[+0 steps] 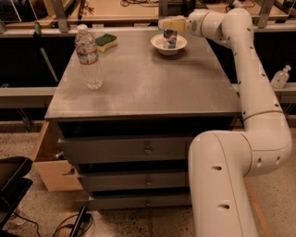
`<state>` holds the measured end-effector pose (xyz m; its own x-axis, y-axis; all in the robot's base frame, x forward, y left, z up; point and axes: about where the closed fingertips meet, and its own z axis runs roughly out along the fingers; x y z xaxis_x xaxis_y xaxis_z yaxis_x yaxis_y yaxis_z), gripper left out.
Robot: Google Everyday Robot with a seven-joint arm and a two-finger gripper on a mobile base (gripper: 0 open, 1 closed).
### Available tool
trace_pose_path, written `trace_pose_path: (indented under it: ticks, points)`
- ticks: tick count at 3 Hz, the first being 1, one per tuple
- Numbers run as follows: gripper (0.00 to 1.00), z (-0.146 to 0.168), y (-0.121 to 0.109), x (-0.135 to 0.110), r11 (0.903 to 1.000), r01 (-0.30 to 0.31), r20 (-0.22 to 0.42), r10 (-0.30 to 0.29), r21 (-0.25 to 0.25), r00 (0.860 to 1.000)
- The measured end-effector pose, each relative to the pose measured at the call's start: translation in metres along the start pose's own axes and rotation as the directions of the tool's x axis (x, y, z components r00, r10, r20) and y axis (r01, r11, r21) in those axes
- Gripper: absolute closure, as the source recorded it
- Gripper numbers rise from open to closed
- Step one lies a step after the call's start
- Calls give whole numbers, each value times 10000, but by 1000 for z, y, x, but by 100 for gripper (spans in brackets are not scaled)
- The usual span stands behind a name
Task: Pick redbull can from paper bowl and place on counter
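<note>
The redbull can (169, 40) stands upright in the white paper bowl (158, 44) at the far right of the grey counter (148, 85). My gripper (169, 24) reaches in from the right and sits right at the can's top, just above the bowl. The arm runs from the lower right up along the counter's right side.
A clear water bottle (89, 58) stands on the counter's left side. A green-and-yellow sponge (106, 41) lies at the far left corner. A wooden table with cables (129, 7) is behind the counter. A wooden box (48, 162) sits on the floor at the left.
</note>
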<state>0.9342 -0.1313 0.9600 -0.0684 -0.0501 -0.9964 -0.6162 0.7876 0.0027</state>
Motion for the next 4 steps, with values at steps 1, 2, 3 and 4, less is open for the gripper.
trace_pose_path:
  ticks: [1, 2, 3, 4]
  points:
    - [0, 7, 3, 8, 10000, -49, -155, 48, -46, 9999]
    - [0, 12, 0, 24, 9999, -141, -427, 143, 57, 9990]
    - [15, 15, 2, 26, 9999, -156, -456, 157, 27, 9988]
    - [38, 18, 4, 28, 9999, -169, -479, 169, -7, 9987]
